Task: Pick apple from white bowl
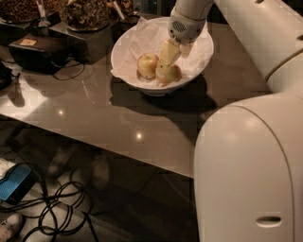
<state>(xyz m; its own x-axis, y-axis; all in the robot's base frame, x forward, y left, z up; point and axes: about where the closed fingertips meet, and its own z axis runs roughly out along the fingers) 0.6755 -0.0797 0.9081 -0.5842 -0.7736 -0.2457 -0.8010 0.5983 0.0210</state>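
The white bowl (199,52), lined with crumpled white paper, stands on the dark table near its far edge. Two apples lie in it side by side. The orange-red apple (174,73) is on the right. A paler yellow apple (147,65) is on the left. My gripper (164,71) reaches down from the arm into the bowl. Its tip is between the two apples and right against the left side of the orange-red apple, hiding part of it.
The grey table (118,118) has its near edge running across the middle. Black trays and boxes with brown food (85,14) stand at the back left. Cables (57,212) and a blue device (14,182) lie on the floor. My white body (251,170) fills the right.
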